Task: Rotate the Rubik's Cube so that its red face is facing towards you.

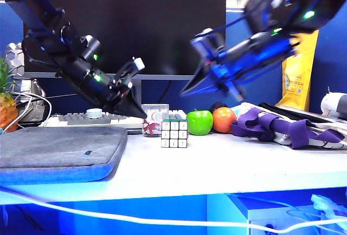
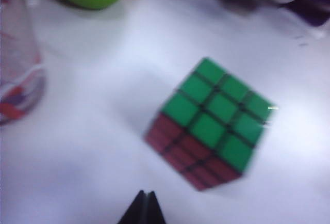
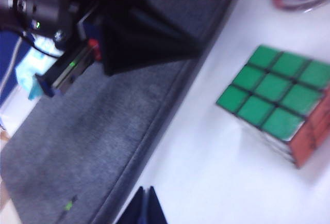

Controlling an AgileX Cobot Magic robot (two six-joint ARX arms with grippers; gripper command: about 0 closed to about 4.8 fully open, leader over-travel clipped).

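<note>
The Rubik's Cube (image 1: 174,133) stands on the white table (image 1: 217,164), with a white face toward the exterior camera and green on top. Its red face (image 2: 192,156) shows only in the left wrist view, on the side turned to the left arm. My left gripper (image 1: 142,116) hangs shut just left of the cube and slightly above it, without touching; its closed tips (image 2: 145,194) hold nothing. My right gripper (image 1: 184,92) is shut and blurred, in the air above and right of the cube. Its tips (image 3: 146,189) are empty, near the green top (image 3: 273,94).
A grey pad (image 1: 59,151) covers the table's left part. Behind the cube stand a glass cup (image 1: 153,121), a green apple (image 1: 199,122) and an orange (image 1: 224,119). Purple and white cloth (image 1: 287,129) lies at the right, a keyboard (image 1: 92,120) at the back left.
</note>
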